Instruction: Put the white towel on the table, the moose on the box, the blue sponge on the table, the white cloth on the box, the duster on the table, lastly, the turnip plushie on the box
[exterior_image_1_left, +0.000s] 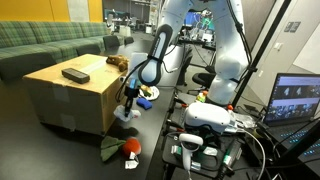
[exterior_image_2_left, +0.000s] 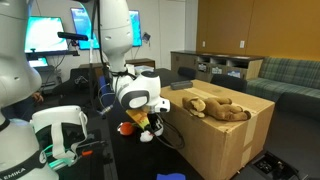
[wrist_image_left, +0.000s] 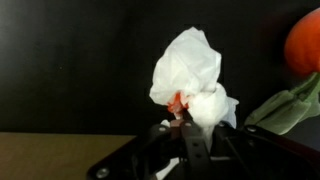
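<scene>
My gripper (wrist_image_left: 186, 122) is shut on a crumpled white cloth (wrist_image_left: 190, 72) that has a small red patch. In both exterior views the gripper (exterior_image_1_left: 129, 103) (exterior_image_2_left: 152, 127) hangs low beside the cardboard box (exterior_image_1_left: 70, 100) (exterior_image_2_left: 225, 140), with the cloth (exterior_image_1_left: 127, 113) dangling over the dark table. The brown moose (exterior_image_1_left: 118, 63) (exterior_image_2_left: 215, 107) lies on top of the box. The orange turnip plushie (exterior_image_1_left: 128, 148) (wrist_image_left: 305, 45) with green leaves lies on the dark surface near the gripper. A blue item lies behind the gripper.
A black flat object (exterior_image_1_left: 75, 74) lies on the box top. A white device (exterior_image_1_left: 210, 118) and cables stand close by on the table. A laptop (exterior_image_1_left: 298, 100) is at the edge. A green sofa (exterior_image_1_left: 50, 40) stands behind the box.
</scene>
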